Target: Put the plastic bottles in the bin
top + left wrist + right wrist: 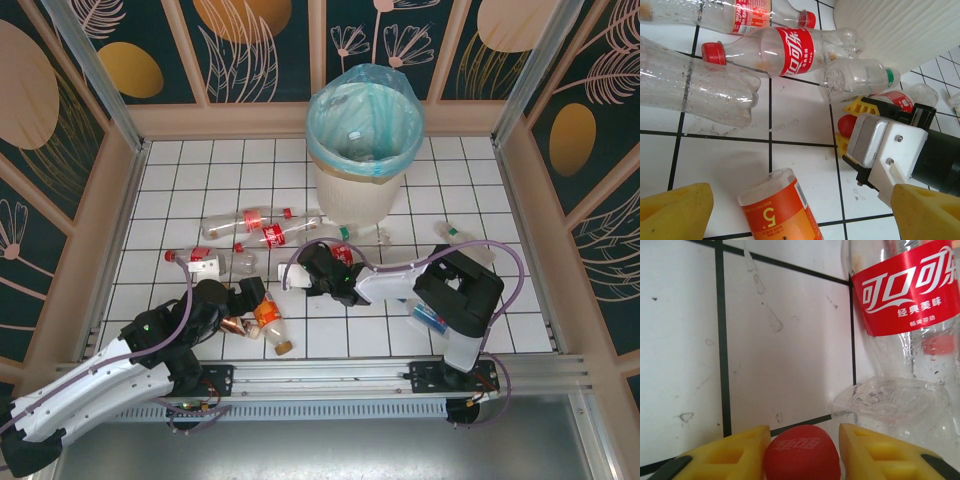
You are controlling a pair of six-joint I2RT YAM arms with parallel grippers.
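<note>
Several plastic bottles lie on the white tiles in front of the bin (pixel 360 200), a cream wastebasket lined with a blue-green bag. My right gripper (pixel 318 262) (pixel 802 450) is closing on the red cap (pixel 802 454) of a clear red-labelled bottle (pixel 896 98), one yellow finger on each side. Just beyond it lie another cola bottle (pixel 905 290) and a clear green-capped one (pixel 855 77). My left gripper (pixel 250 298) (pixel 800 222) stands open over an orange-labelled bottle (pixel 782 210) (pixel 270 318) that lies between its fingers, untouched.
More clear red-capped bottles (pixel 250 225) (pixel 205 262) lie left of the bin. A brown can (pixel 235 326) lies next to the orange one. One bottle (pixel 462 240) and a blue-labelled one (pixel 428 318) lie near the right arm. Wooden walls enclose the tiled floor.
</note>
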